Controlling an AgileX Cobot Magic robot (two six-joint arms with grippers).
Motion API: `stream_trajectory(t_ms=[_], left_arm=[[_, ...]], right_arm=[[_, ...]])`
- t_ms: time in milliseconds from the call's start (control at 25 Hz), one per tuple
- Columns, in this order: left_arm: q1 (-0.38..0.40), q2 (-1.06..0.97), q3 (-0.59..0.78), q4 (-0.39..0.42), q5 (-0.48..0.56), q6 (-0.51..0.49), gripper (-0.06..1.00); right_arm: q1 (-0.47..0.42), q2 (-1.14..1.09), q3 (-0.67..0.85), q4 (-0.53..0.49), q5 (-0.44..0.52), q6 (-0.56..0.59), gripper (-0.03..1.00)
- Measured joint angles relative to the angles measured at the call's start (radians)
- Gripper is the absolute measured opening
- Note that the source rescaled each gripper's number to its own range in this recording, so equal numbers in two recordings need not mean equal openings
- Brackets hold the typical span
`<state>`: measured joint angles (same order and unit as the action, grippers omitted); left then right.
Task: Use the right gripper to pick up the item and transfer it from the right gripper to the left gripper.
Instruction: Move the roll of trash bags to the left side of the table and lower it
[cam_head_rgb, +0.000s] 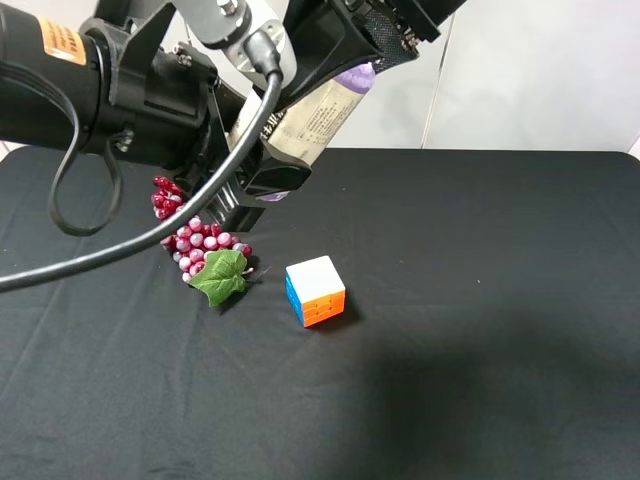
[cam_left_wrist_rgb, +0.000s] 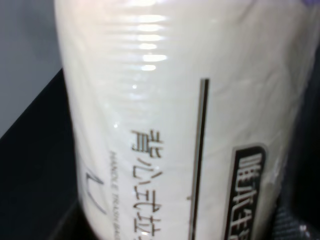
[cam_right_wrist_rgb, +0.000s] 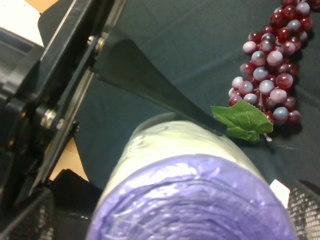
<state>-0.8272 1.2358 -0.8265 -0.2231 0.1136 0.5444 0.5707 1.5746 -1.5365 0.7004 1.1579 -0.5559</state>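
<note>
While the grape bunch (cam_head_rgb: 195, 235) lies on the black table (cam_head_rgb: 500, 350) at seven o'clock beneath the item (cam_head_rgb: 315, 115) and the cube (cam_head_rgb: 315, 290) at six, bare cloth spreads toward four. The left gripper (cam_head_rgb: 268, 182) clamps the tilted item's lower end aloft; the right gripper (cam_head_rgb: 362, 62) stands spread around its purple top.

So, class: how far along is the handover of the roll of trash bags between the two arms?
Done: roll of trash bags lifted off the table. In hand: left gripper shut on its lower end; right gripper at the purple top, fingers seemingly spread. Left: right arm must back clear.
</note>
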Motion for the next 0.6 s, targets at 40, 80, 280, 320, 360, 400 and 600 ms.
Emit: stream_trajectory(t_ms=[40, 80, 280, 320, 360, 400, 600], left_arm=[[0.0, 0.0, 0.0, 0.0, 0.0, 0.0, 0.0], [0.0, 0.0, 0.0, 0.0, 0.0, 0.0, 0.0], [0.0, 0.0, 0.0, 0.0, 0.0, 0.0, 0.0], [0.0, 0.0, 0.0, 0.0, 0.0, 0.0, 0.0], [0.0, 0.0, 0.0, 0.0, 0.0, 0.0, 0.0], [0.0, 0.0, 0.0, 0.0, 0.0, 0.0, 0.0], [0.0, 0.0, 0.0, 0.0, 0.0, 0.0, 0.0]], right_arm=[[0.0, 0.0, 0.0, 0.0, 0.002, -0.002, 0.99], [0.0, 0.0, 0.0, -0.001, 0.004, -0.002, 0.99], [0.0, -0.002, -0.019, -0.026, 0.053, -0.003, 0.99], [0.0, -0.004, -0.021, -0.028, 0.053, -0.003, 0.99], [0.0, -0.008, -0.022, -0.035, 0.055, -0.003, 0.99], [0.0, -0.012, -0.023, -0.042, 0.055, -0.003, 0.99], [0.0, -0.037, -0.023, -0.107, 0.056, 0.034, 0.99]])
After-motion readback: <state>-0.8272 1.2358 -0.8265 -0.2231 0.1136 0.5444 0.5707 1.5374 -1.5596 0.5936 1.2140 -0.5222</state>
